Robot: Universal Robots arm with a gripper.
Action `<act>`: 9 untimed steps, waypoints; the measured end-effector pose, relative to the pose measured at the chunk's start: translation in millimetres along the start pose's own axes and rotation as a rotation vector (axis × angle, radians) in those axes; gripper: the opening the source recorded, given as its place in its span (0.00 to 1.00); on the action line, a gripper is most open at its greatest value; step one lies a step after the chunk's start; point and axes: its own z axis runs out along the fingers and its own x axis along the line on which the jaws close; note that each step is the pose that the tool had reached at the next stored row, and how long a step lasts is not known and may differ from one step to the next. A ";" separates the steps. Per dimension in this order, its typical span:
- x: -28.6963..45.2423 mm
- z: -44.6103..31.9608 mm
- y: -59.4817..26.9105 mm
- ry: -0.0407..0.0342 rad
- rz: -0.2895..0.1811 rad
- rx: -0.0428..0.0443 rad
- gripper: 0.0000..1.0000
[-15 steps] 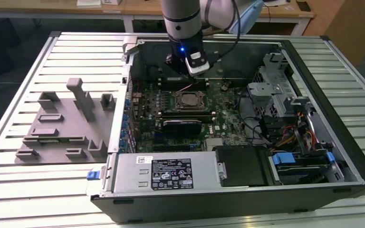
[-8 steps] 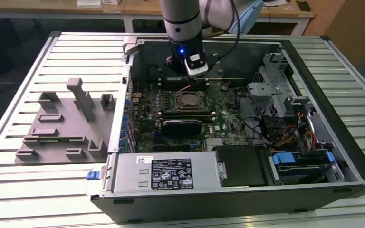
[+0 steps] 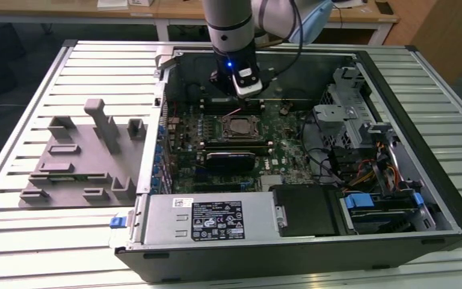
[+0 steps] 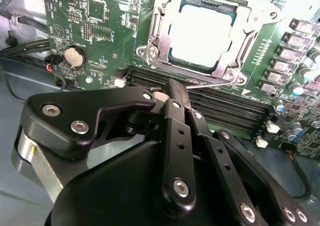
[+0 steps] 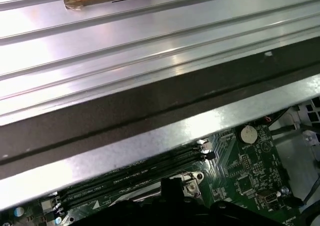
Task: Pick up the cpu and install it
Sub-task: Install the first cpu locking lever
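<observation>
The cpu (image 4: 200, 33) already lies flat inside the open socket frame (image 4: 155, 41) on the motherboard (image 4: 100, 21), and the hand (image 4: 172, 93), fingers closed together and holding nothing, hangs just beside it above the memory slots (image 4: 225, 108), so a clean seat means checking that every edge sits level.

The cpu (image 4: 200, 33), a shiny silver square with a dark blue-green rim, is lying flat in the socket (image 4: 165, 51) on the green motherboard (image 4: 90, 16).
</observation>
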 end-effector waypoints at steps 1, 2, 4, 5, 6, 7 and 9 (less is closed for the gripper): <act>0.2 0.3 0.4 -0.0002 0.001 0.0002 0.11; 0.4 0.8 0.7 -0.0004 0.003 0.0003 0.11; 0.7 1.7 0.9 -0.0010 0.006 0.0008 0.11; 0.7 2.2 0.9 -0.0016 0.009 0.0016 0.11; 0.9 2.8 0.8 -0.0023 0.013 0.0022 0.11; 1.0 3.5 0.7 -0.0031 0.018 0.0031 0.11; 1.2 4.6 0.6 -0.0046 0.027 0.0046 0.11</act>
